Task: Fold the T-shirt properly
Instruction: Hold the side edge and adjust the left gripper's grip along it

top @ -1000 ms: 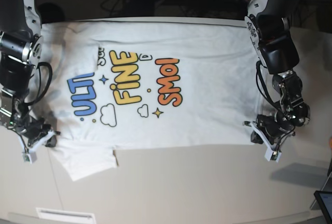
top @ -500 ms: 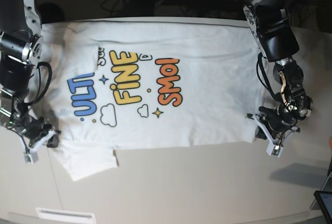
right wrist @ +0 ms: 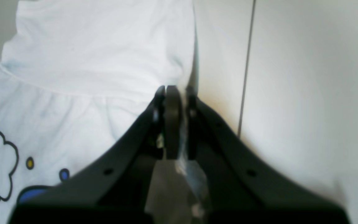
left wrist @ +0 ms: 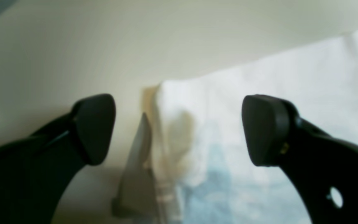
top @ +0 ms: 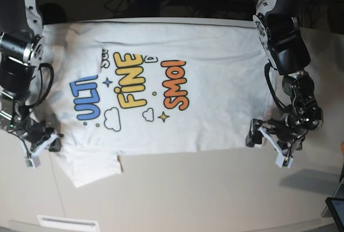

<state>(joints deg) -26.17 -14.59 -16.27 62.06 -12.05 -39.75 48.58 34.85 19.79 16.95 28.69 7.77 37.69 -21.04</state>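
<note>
On table [top: 215, 189], T-shirt [top: 215, 81] spread print up. Right gripper [right wrist: 172, 93] clamped on near-left sleeve edge; left gripper [left wrist: 179, 130] spread apart over near-right hem corner. Close left jaws fully on both layers before lifting evenly.

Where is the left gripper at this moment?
In the base view the left gripper is at the lower right, open at the near corner of the T-shirt, above the table.
</note>
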